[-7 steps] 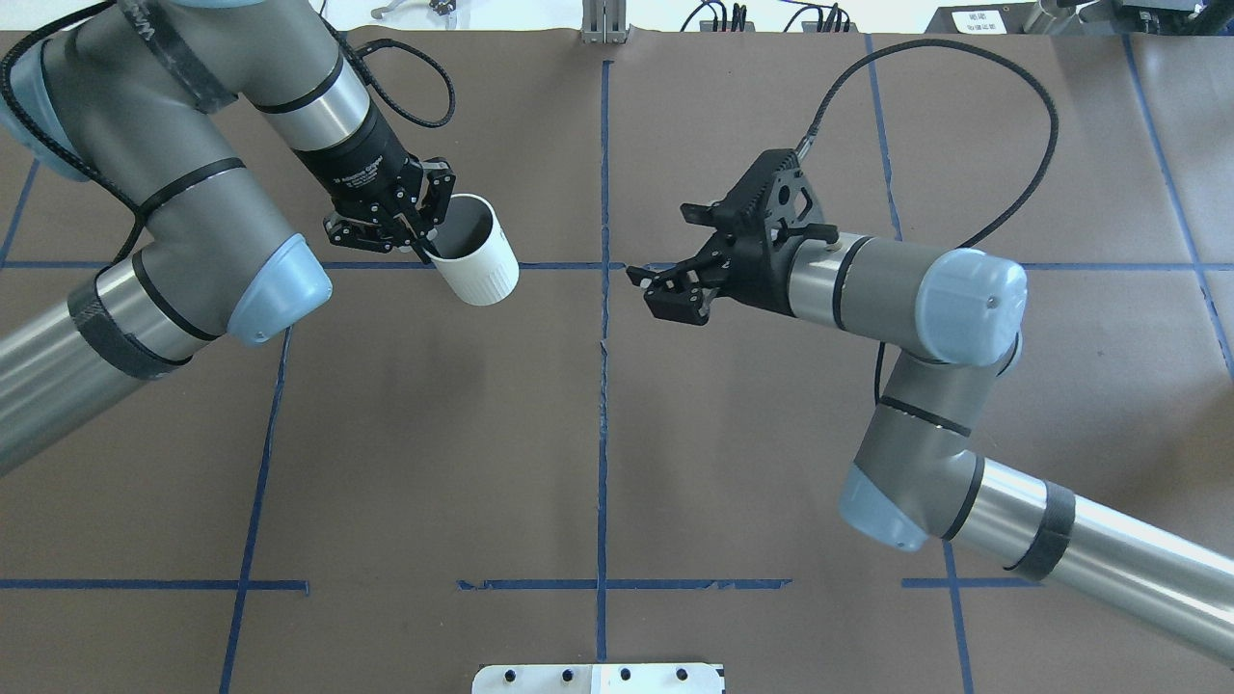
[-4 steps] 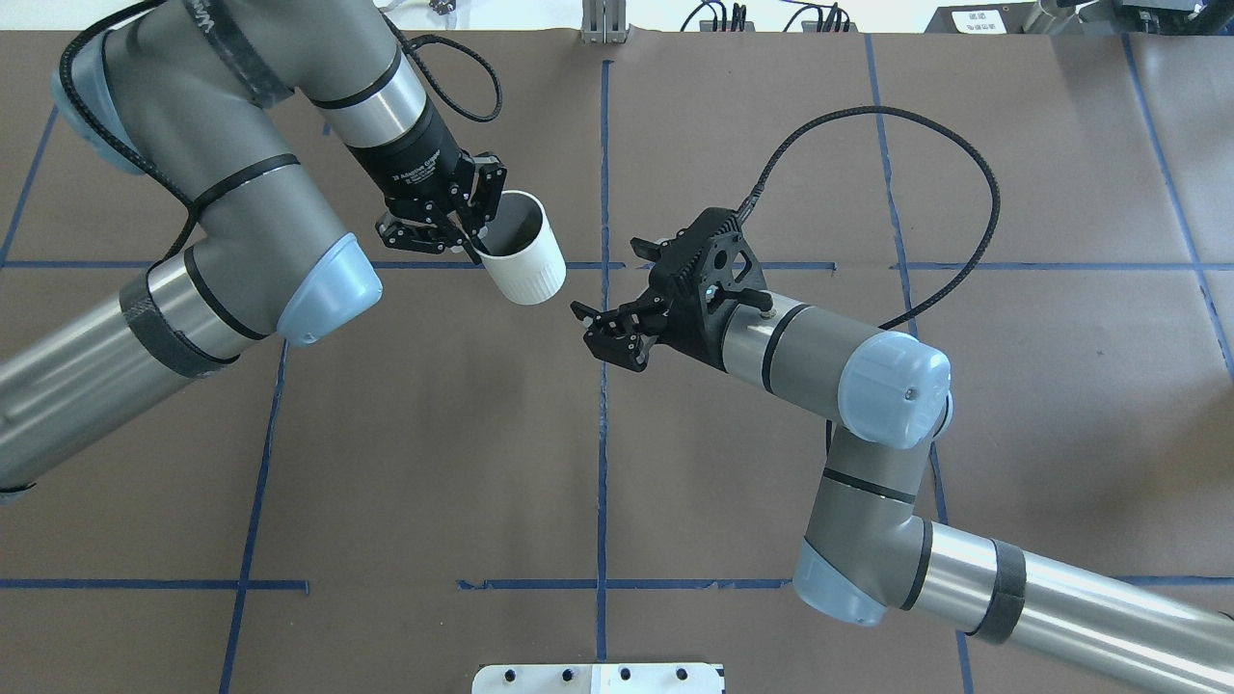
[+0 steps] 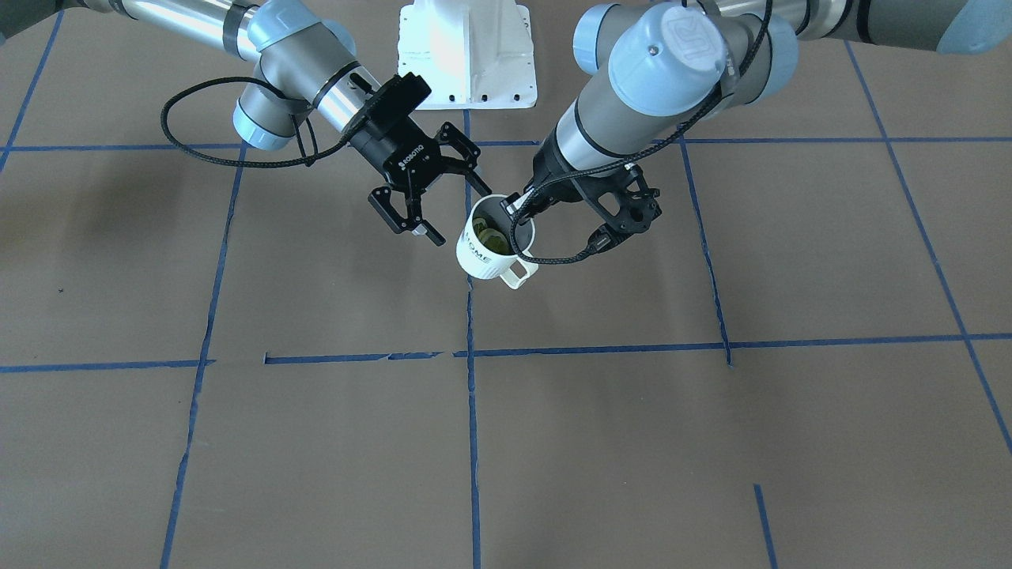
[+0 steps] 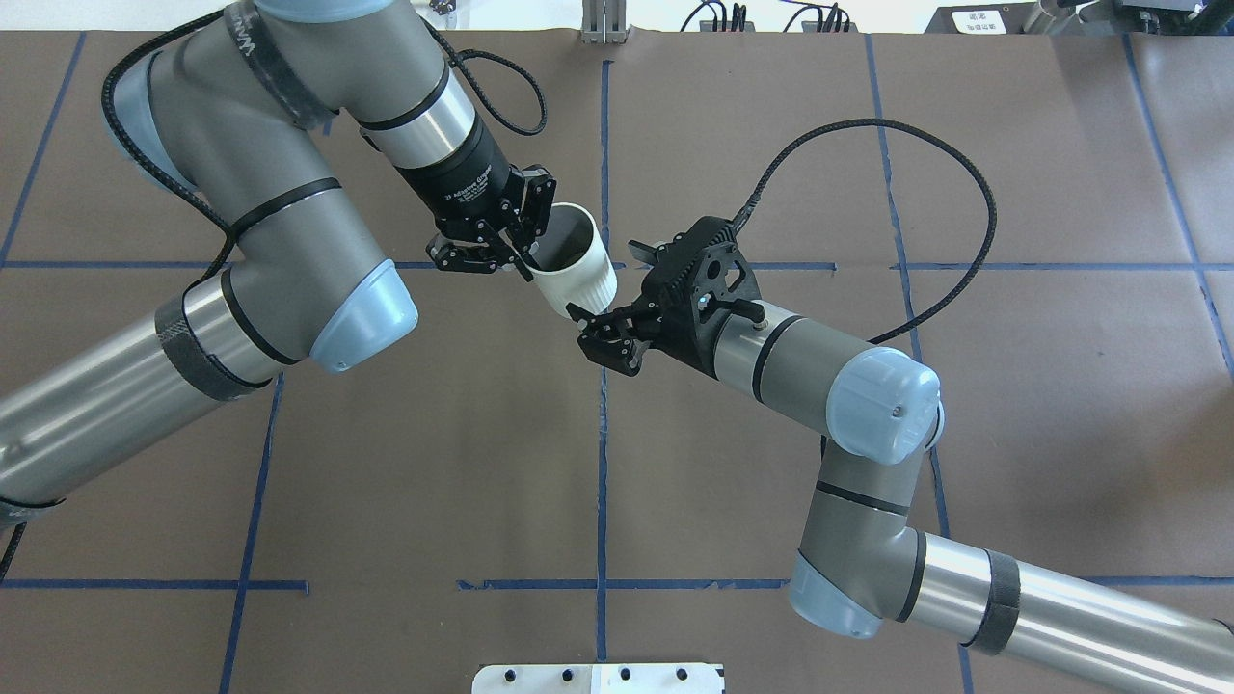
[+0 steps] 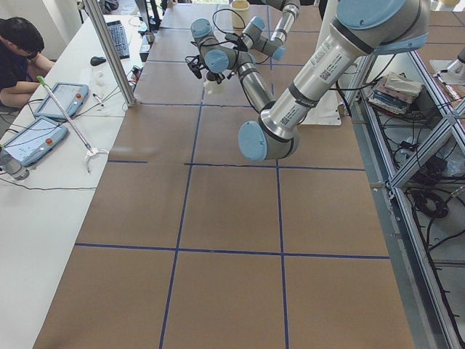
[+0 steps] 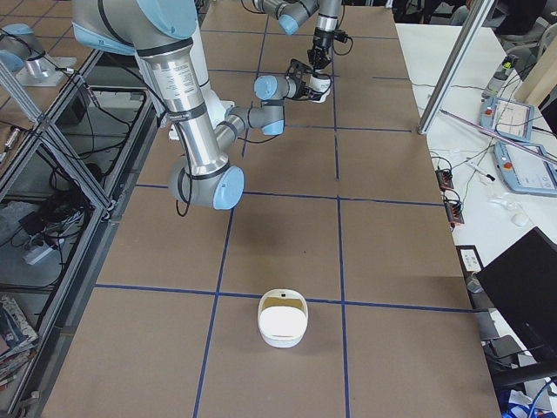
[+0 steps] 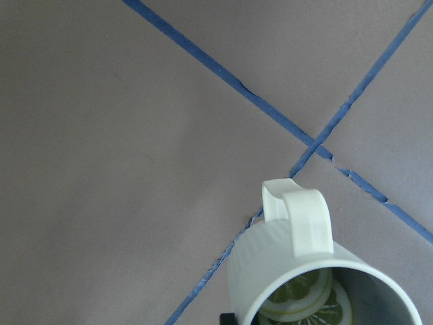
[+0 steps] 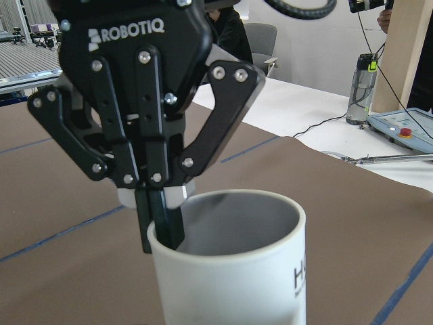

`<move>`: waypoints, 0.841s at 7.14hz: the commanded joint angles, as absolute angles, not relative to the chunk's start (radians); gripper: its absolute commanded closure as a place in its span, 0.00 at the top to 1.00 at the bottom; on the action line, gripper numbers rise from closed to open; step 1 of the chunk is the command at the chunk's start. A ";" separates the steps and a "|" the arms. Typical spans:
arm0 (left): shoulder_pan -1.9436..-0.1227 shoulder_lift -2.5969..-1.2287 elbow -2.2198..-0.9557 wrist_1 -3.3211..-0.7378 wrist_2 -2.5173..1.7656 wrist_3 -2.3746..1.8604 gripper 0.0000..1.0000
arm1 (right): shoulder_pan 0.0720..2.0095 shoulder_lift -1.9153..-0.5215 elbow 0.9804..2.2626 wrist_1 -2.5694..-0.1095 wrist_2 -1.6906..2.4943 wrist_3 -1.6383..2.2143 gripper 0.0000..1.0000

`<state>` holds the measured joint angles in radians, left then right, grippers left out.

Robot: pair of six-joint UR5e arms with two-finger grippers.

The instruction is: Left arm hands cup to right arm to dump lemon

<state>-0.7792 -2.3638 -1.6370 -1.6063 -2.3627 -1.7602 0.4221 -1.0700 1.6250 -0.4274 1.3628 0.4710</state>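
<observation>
Two hands of mine are close together now. A moment ago my left gripper held the cup more to my left side, and there was a wide gap to my right gripper. Now the cup has come over to the blue tape line in the middle of the table, and the gap is almost gone. My right gripper has also moved a little toward the cup.

I hold the cup up in the air, off the table. My left gripper pinches its wall at the rim, one finger inside and one outside. My right gripper is spread wide and holds nothing. It sits just beside the upper part of the cup, and from the front I see a small gap between them.

The cup stands almost straight up and leans only a little. Its mouth looks up and its bottom looks down at the table. Its handle sticks out to the far side, away from me. The word HOME shows on the side turned to my right. The lemon slices lie inside, down near the bottom
</observation>
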 commanded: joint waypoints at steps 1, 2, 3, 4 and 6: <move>-0.764 -2.375 -1.646 -1.612 -2.365 -1.790 0.00 | 0.422 -1.069 1.624 -0.425 1.358 0.471 1.00; -0.758 -2.384 -1.651 -1.612 -2.365 -1.814 0.00 | 0.422 -1.071 1.624 -0.423 1.358 0.471 1.00; -0.756 -2.393 -1.658 -1.612 -2.368 -1.822 0.00 | 0.422 -1.071 1.624 -0.423 1.358 0.471 1.00; -0.755 -2.395 -1.661 -1.612 -2.368 -1.825 0.00 | 0.422 -1.071 1.624 -0.422 1.358 0.471 1.00; -0.755 -2.393 -1.672 -1.612 -2.370 -1.825 0.00 | 0.422 -1.069 1.624 -0.420 1.358 0.474 0.94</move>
<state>-0.7552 -2.3927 -1.6662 -1.6122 -2.3694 -1.8246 0.4219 -1.0704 1.6245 -0.4216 1.3576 0.4716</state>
